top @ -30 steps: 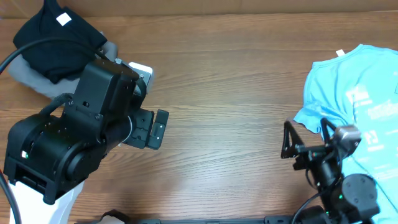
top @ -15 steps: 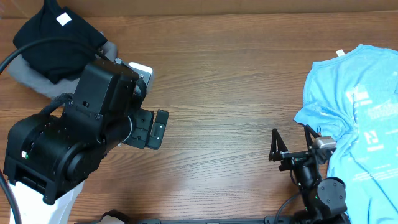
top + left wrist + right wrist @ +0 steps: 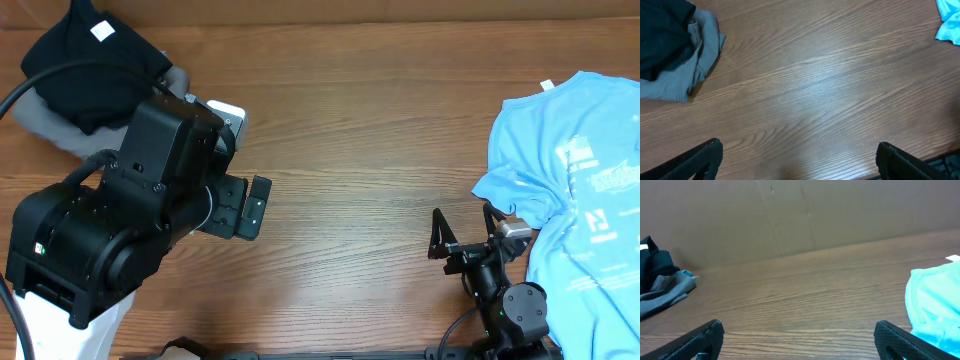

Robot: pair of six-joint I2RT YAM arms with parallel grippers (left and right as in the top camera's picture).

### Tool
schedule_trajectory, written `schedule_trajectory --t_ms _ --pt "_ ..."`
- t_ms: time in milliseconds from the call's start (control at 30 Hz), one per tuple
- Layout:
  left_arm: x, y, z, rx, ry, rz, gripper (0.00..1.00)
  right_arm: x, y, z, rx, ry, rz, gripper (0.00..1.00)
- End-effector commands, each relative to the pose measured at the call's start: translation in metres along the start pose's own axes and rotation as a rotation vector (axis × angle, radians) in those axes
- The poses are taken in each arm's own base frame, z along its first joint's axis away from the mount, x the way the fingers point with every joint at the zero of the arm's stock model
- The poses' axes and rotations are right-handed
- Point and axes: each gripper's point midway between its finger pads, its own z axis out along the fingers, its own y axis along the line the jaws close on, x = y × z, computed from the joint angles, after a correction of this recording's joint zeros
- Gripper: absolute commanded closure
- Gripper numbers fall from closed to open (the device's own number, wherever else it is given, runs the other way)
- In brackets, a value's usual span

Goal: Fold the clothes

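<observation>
The clothes [image 3: 85, 60], a black garment with a small white label, lie bunched at the table's far left corner on top of a grey garment [image 3: 60, 130]. They show again at the upper left of the left wrist view [image 3: 662, 37] and small at the left of the right wrist view [image 3: 652, 262]. My left gripper [image 3: 797, 157] is open over bare wood, well to the right of the clothes. My right gripper [image 3: 463, 232] stands open near the front edge, holding nothing [image 3: 797, 332].
A light blue printed T-shirt [image 3: 575, 170] lies spread at the right side of the table, just right of my right gripper. My bulky left arm [image 3: 130, 220] covers the left front of the table. A brown wall [image 3: 800, 215] backs the table.
My right arm has drawn back to the left and toward the front edge, off the blue T-shirt's edge. The left arm has not moved.
</observation>
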Motion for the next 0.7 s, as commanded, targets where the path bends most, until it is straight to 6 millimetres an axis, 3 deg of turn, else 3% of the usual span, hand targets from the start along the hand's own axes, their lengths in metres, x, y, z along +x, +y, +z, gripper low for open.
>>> schedule_trajectory --t_ms 0,533,667 --pt "0.0 0.0 0.001 -0.01 0.003 -0.013 0.0 -0.004 -0.002 -0.001 0.008 -0.022 -0.002 0.0" --pt "0.0 0.001 0.0 -0.01 -0.002 -0.016 0.0 -0.004 -0.002 -0.001 0.008 -0.022 -0.002 0.0" --pt "-0.026 0.015 -0.014 -0.067 -0.162 -0.028 0.0 -0.004 -0.002 -0.001 0.008 -0.022 -0.002 0.0"
